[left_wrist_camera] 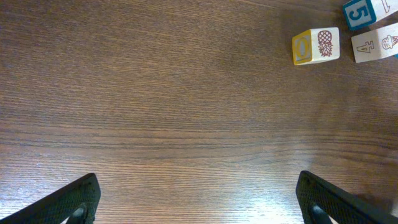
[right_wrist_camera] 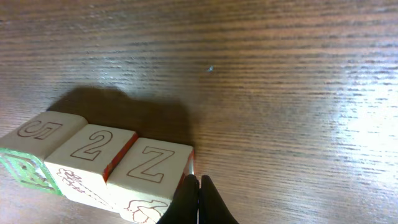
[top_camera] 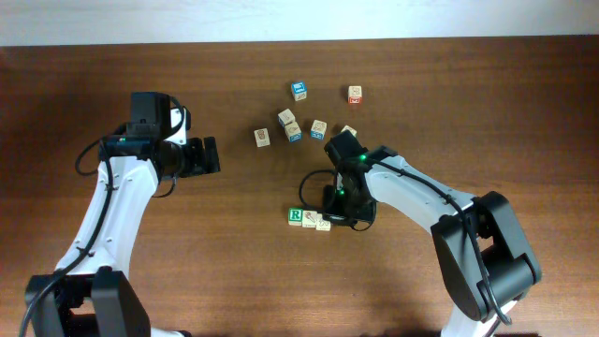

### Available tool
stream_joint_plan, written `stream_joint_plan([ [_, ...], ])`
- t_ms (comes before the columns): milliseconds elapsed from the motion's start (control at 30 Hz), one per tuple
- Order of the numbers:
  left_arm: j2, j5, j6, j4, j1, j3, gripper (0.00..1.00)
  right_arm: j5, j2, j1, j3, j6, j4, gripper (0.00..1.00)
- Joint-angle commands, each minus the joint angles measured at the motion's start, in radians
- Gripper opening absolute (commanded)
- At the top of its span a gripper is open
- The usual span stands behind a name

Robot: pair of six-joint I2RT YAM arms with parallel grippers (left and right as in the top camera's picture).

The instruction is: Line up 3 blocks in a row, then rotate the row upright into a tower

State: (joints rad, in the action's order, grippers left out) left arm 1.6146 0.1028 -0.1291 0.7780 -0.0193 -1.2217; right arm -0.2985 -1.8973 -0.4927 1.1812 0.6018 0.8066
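Right end effector (right_wrist_camera: 198, 184): clenched, both fingertips pressed together with no gap, nothing between them. It stands low over the tabletop (right_wrist_camera: 292, 93) at the near right corner of the Z block (right_wrist_camera: 152, 169). The tips lie against or just beside that block's red-edged side, and I cannot confirm contact from the wrist view. The three blocks sit in one touching row running to the left of my right end effector: first the Z block, then the 2 block (right_wrist_camera: 91, 157) with a red side face, then the green-faced block (right_wrist_camera: 38, 135) at the far end. All three rest flat on the tabletop, the green face and the pictures upward in the wrist view. In the overhead view the same row (top_camera: 309, 220) shows a green R at its outer end, with my right end effector (top_camera: 337, 208) immediately beside the other end. Left end effector (left_wrist_camera: 198, 180): released, fingers spread wide, holding and touching nothing, bare tabletop between them. Ahead of it and off to its right stand a pineapple cube (left_wrist_camera: 317, 45), a blue cube (left_wrist_camera: 359, 12) and a pale cube marked 4 (left_wrist_camera: 376, 46), all well apart from its fingers. In the overhead view my left end effector (top_camera: 208, 154) is well apart from the row.
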Motion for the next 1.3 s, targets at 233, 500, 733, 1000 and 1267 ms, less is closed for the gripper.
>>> stream_joint_plan([
  [233,0.011,0.014,0.015,0.113,0.0,-0.006,0.99,-0.039,-0.006,-0.029,-0.002,0.009,-0.113,0.05],
  [500,0.011,0.002,0.04,0.032,-0.006,-0.008,1.0,-0.004,0.032,-0.078,0.144,-0.05,0.137,0.16],
  [733,0.022,0.066,0.018,0.05,-0.063,-0.006,0.36,0.158,0.016,-0.266,0.142,0.115,0.092,0.04],
  [1000,0.071,0.066,-0.013,0.05,-0.062,-0.006,0.33,0.206,-0.076,-0.277,0.142,0.183,0.071,0.04],
  [1267,0.071,0.066,-0.013,0.05,-0.062,-0.006,0.34,0.206,-0.084,-0.264,0.142,0.163,0.043,0.04],
])
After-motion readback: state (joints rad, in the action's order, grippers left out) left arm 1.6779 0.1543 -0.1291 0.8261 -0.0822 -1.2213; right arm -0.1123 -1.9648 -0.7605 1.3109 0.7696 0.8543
